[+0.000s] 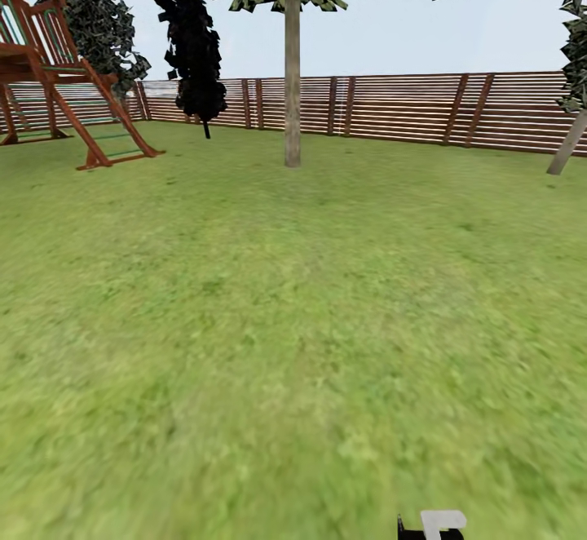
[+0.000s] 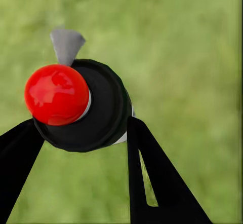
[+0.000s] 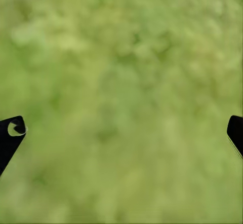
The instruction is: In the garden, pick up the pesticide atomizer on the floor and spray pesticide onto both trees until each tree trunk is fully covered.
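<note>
The pesticide atomizer (image 2: 96, 107), a dark bottle with a red top (image 2: 55, 94) and a grey nozzle, sits between the black fingers (image 2: 152, 168) of my left gripper (image 2: 81, 125), which is shut on it over blurred grass. My right gripper (image 3: 121, 133) is open, its fingertips (image 3: 11, 133) wide apart above the lawn with nothing between them. In the head view one tree trunk (image 1: 292, 99) rises straight ahead across the lawn, in front of the fence. A second, slanting trunk (image 1: 568, 144) shows at the far right edge.
A brown slat fence (image 1: 408, 108) closes the lawn (image 1: 293, 320) at the back. A red-brown wooden play frame (image 1: 57, 75) stands at the far left, with a dark-leaved tree (image 1: 196, 59) beside it. A small white and black piece (image 1: 434, 525) pokes in at the bottom edge.
</note>
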Robot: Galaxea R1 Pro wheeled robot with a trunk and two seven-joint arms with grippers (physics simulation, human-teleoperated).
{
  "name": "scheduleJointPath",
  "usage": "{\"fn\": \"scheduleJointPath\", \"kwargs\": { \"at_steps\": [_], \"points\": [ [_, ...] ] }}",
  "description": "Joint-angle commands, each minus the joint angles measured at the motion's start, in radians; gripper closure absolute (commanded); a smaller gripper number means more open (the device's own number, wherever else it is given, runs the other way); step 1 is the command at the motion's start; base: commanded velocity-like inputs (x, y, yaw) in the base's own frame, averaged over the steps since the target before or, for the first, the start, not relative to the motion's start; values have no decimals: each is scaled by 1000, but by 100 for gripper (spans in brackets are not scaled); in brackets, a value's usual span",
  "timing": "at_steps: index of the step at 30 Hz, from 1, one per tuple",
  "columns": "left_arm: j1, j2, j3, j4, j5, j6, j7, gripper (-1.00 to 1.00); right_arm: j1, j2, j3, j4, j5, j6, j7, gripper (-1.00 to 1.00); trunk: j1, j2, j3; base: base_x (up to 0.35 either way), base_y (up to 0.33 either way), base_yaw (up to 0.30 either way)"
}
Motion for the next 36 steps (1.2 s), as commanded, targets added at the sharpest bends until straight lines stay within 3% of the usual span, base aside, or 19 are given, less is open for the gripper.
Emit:
{"fn": "scheduleJointPath", "kwargs": {
  "at_steps": [1, 36],
  "points": [
    [-1, 0, 7, 4, 3, -5, -7, 100, 0, 0, 9, 0, -10, -3, -1, -100, 0, 0, -1, 340, 0, 0],
    [-2, 1, 7, 4, 3, -7, -7, 100, 0, 0, 8, 0, -10, -3, -1, -100, 0, 0, -1, 339, 0, 0]
  ]
}}
